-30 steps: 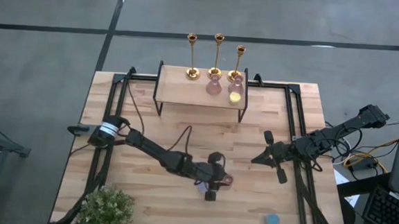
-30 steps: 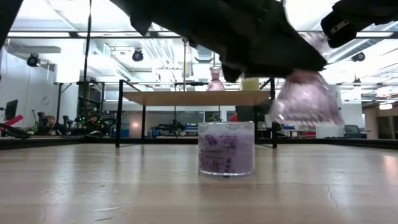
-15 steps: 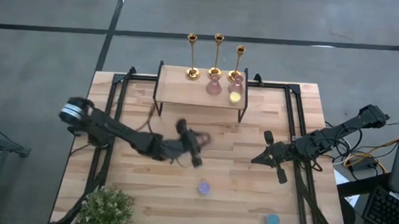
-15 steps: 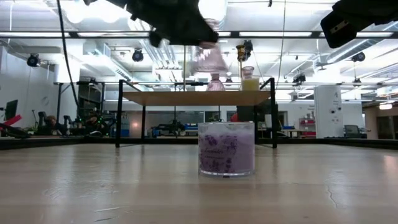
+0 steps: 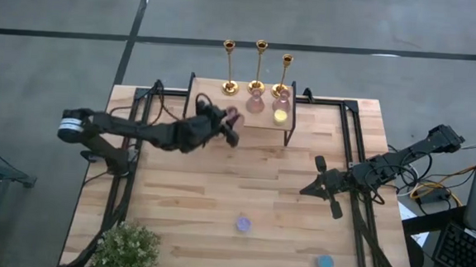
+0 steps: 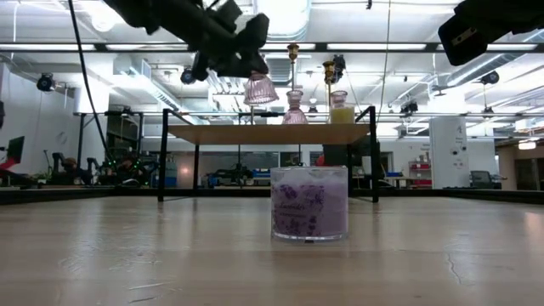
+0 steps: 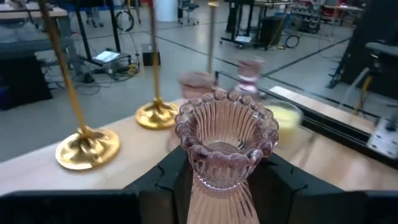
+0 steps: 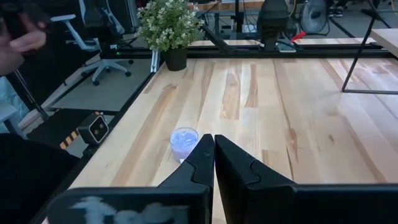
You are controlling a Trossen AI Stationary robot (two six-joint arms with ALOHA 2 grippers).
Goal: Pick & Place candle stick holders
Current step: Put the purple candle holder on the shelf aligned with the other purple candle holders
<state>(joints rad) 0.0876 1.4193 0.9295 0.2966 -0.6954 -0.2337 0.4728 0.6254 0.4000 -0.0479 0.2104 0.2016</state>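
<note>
Three gold candle stick holders [image 5: 258, 68] stand on their round bases along the shelf's [image 5: 211, 107] far edge; two bases also show in the left wrist view [image 7: 87, 148]. My left gripper [image 5: 222, 123] is over the shelf's left part, shut on a pink ribbed glass holder [image 7: 227, 140], which also shows in the low view [image 6: 260, 88]. My right gripper [image 5: 321, 188] waits shut and empty at the table's right side. My left gripper pinches the pink glass holder at its narrow waist [image 7: 217, 186], below the scalloped rim, between its two fingers [image 7: 171, 180]. The fingers come slanting from the table's left and near side. The flared end sticks out beyond the fingertips, clear of the shelf.
Two more pink glass holders [image 5: 255, 103] and a yellow candle [image 5: 280, 115] stand on the shelf's right part. A purple candle [image 5: 243, 224] and a blue candle [image 5: 324, 262] stand near the table's near edge. A potted plant [image 5: 125, 249] is at the near left corner.
My left gripper has gone from beside the purple candle up and toward the table's far edge, reaching the shelf's left part. It carries the pink glass holder, lifted clear of the table. The purple candle stays in place.
</note>
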